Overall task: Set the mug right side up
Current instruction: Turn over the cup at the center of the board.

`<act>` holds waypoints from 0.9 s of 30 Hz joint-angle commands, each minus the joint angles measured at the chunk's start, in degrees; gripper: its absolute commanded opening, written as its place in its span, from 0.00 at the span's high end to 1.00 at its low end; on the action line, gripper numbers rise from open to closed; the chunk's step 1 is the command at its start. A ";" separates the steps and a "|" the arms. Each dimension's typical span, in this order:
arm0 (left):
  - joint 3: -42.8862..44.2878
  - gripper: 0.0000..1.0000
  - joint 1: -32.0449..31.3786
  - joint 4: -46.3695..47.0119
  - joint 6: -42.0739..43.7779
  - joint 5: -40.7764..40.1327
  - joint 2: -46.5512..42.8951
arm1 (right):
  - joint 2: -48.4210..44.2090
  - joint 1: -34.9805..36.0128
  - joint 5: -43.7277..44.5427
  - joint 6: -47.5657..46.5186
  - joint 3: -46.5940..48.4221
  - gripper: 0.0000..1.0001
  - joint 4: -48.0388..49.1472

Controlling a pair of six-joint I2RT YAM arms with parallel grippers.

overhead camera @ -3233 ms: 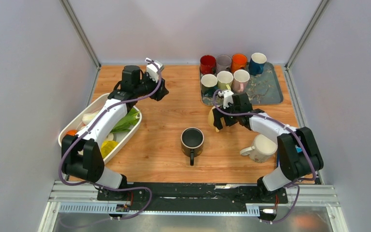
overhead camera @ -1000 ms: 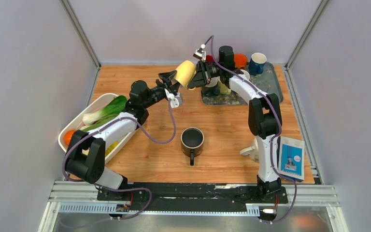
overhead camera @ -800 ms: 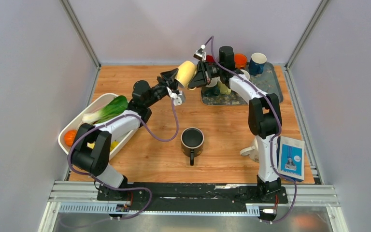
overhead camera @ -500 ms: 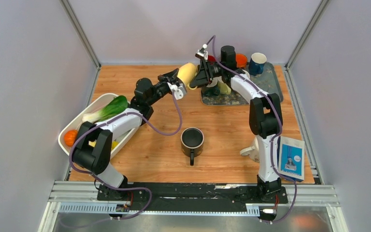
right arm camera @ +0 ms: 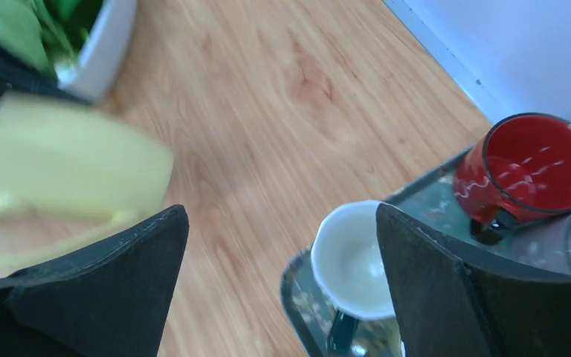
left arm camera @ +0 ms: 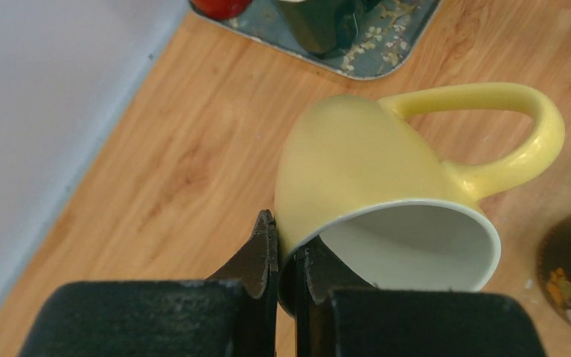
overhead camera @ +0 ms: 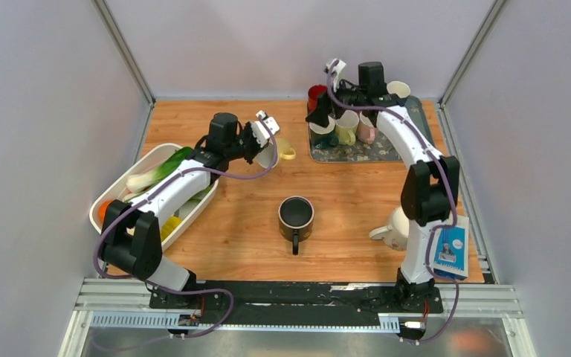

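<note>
The yellow mug [left arm camera: 357,163] is pinched at its rim by my left gripper [left arm camera: 286,256], one finger outside the wall and one inside. It hangs tilted over the wooden table, with its white mouth toward the wrist camera and its handle [left arm camera: 524,134] to the right. From above, the yellow mug [overhead camera: 282,149] is at the back middle of the table, at the tip of the left gripper [overhead camera: 266,143]. My right gripper [overhead camera: 320,113] is wide open with nothing in it, over the tray's left end. In the right wrist view the yellow mug [right arm camera: 67,160] is blurred at the left, apart from the right gripper [right arm camera: 279,286].
A grey tray [overhead camera: 416,145] at the back right holds several upright mugs, among them a red one [right arm camera: 539,167] and a white-lined one [right arm camera: 353,260]. A black mug [overhead camera: 296,216] stands mid-table. A white mug [overhead camera: 398,227] lies at the right. A white basin [overhead camera: 111,195] of vegetables sits at the left.
My left gripper shut on the yellow mug's rim and carried it down and left. The right gripper opened, released the mug and drew back over the tray.
</note>
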 commanded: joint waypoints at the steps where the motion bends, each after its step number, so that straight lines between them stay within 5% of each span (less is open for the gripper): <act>1: 5.99 1.00 2.83 -6.26 -13.77 -1.40 -1.17 | -17.17 6.15 8.93 -32.18 -19.26 0.00 8.48; 5: 9.14 1.00 4.39 -8.77 -21.19 -2.15 2.39 | -22.53 8.88 5.43 -40.85 -28.27 0.00 9.29; 11: 16.24 1.00 4.54 -11.84 -22.53 -1.82 7.95 | -18.01 12.65 6.09 -56.46 -22.44 0.02 -6.16; 20: 18.25 1.00 4.46 -9.92 -23.44 2.06 10.01 | -6.25 16.77 15.61 -56.58 -7.30 0.21 -7.99; 27: 20.61 1.00 4.46 -9.88 -29.02 1.93 12.17 | -3.98 20.10 17.85 -66.34 -6.81 0.43 -10.18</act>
